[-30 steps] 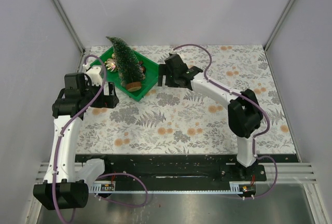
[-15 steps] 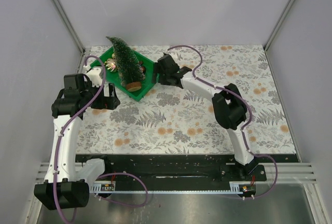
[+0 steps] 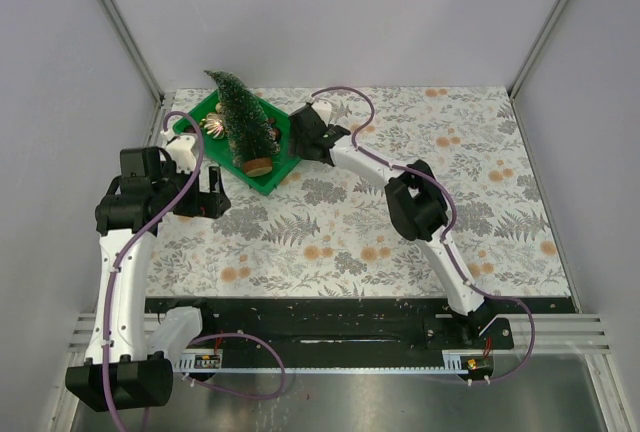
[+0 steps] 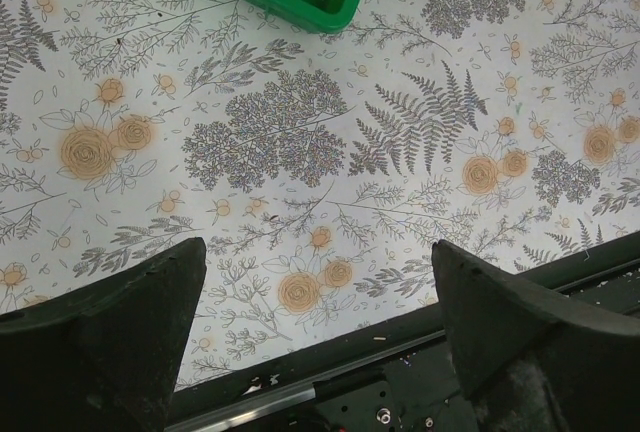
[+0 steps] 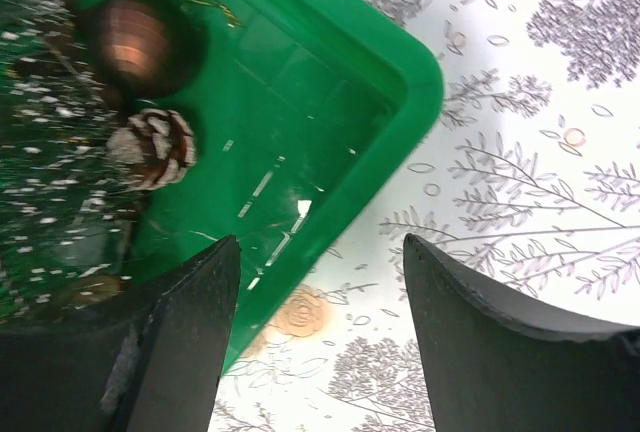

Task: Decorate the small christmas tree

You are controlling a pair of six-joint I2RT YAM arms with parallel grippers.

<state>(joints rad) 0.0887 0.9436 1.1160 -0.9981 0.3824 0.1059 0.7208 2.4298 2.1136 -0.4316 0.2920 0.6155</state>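
The green tray [image 3: 272, 188] is cradling the small christmas tree [image 3: 240, 124], which is lying on its side and seemingly undecorated, so nearly all the task is remaining. The right gripper [image 5: 320, 252] is straddling the tray's wall, fingers spread and holding nothing, while the left gripper [image 4: 315, 252] is hanging with fingers wide apart near the tray's front corner. Only the right wrist view is showing a brown bauble [image 5: 135, 37] and a pine cone [image 5: 150, 147] lying loose inside the tray.

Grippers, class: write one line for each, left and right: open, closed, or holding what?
Left gripper: open, holding nothing, above the table.
Right gripper: open, holding nothing, over the rim of the green tray.
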